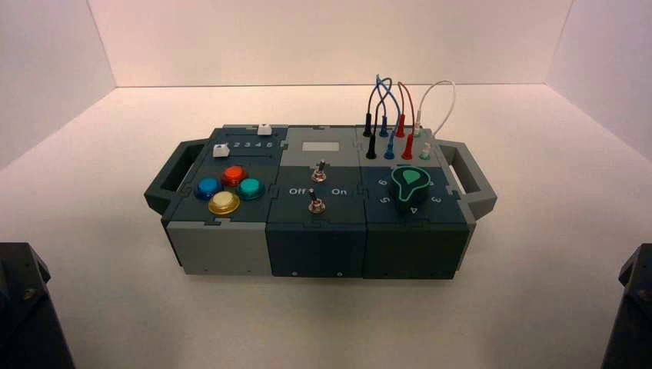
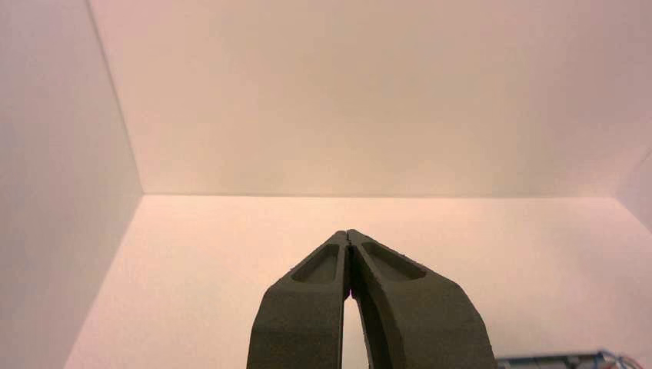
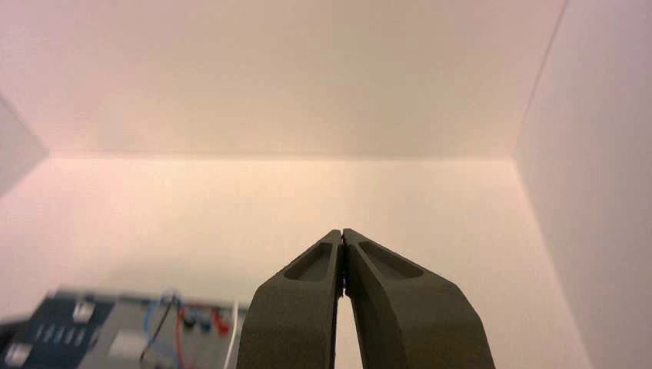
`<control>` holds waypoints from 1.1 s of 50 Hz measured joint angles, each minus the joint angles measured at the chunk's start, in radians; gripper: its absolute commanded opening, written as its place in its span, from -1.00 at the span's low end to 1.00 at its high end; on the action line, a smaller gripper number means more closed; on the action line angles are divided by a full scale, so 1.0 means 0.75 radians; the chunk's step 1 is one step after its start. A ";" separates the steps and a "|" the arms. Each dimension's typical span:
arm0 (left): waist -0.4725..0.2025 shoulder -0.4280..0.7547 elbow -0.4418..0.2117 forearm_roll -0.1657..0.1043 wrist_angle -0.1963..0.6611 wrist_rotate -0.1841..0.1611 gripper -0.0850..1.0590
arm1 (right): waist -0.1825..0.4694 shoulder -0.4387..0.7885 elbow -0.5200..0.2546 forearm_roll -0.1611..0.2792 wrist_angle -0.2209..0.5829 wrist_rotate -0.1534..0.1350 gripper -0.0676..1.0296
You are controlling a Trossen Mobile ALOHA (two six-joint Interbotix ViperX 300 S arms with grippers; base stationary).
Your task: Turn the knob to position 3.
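The dark green knob (image 1: pixel 409 183) with a light-green rim sits on the right-hand section of the box (image 1: pixel 315 238), ringed by curved white digits. The digit 3 (image 1: pixel 435 200) lies at the knob's near right side. Both arms are parked at the near corners, well away from the box: the left arm (image 1: pixel 23 307) at the near left and the right arm (image 1: pixel 634 307) at the near right. My left gripper (image 2: pixel 348 233) is shut with nothing in it and faces the bare floor. My right gripper (image 3: pixel 342 231) is also shut and empty. Neither wrist view shows the knob.
Behind the knob, red, blue, black and white wires (image 1: pixel 400 108) loop up from their sockets. Two metal toggle switches (image 1: pixel 316 188) stand in the middle section, and several coloured push buttons (image 1: pixel 227 191) on the left one. Handles (image 1: pixel 470 181) stick out at both ends. White walls enclose the floor.
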 measured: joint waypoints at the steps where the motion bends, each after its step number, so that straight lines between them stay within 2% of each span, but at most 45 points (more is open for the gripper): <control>1: -0.022 0.010 0.000 0.000 0.010 0.004 -0.91 | 0.027 0.010 0.000 0.000 0.031 0.000 -0.92; 8: -0.170 0.082 0.000 0.002 0.063 0.025 -0.91 | 0.135 0.049 -0.025 0.004 0.149 0.004 -0.92; 10: -0.235 0.115 0.000 0.004 0.084 0.031 -0.91 | 0.164 0.063 -0.033 0.008 0.198 0.008 -0.92; 11: -0.237 0.115 0.000 0.004 0.084 0.031 -0.91 | 0.164 0.065 -0.037 0.008 0.200 0.008 -0.92; 14: -0.329 0.157 -0.002 0.006 0.119 0.043 -0.91 | 0.178 0.090 -0.057 0.025 0.284 0.010 -0.92; 18: -0.405 0.200 -0.006 0.008 0.147 0.051 -0.91 | 0.184 0.125 -0.080 0.033 0.364 0.008 -0.92; 21: -0.501 0.276 -0.016 0.008 0.176 0.063 -0.91 | 0.186 0.164 -0.100 0.037 0.430 0.002 -0.92; 29: -0.652 0.423 -0.049 0.010 0.227 0.082 -0.91 | 0.217 0.254 -0.131 0.039 0.571 -0.008 -0.92; 36: -0.718 0.503 -0.072 0.010 0.241 0.096 -0.91 | 0.264 0.299 -0.141 0.043 0.618 -0.006 -0.92; 38: -0.749 0.540 -0.084 0.008 0.247 0.102 -0.91 | 0.317 0.323 -0.151 0.049 0.646 -0.008 -0.92; 45: -0.804 0.638 -0.123 0.010 0.272 0.104 -0.91 | 0.401 0.368 -0.160 0.074 0.659 -0.006 -0.92; 46: -0.834 0.675 -0.139 0.010 0.278 0.104 -0.91 | 0.415 0.385 -0.162 0.082 0.661 -0.006 -0.92; 55: -0.914 0.785 -0.200 0.010 0.290 0.104 -0.91 | 0.417 0.403 -0.160 0.098 0.663 -0.010 -0.92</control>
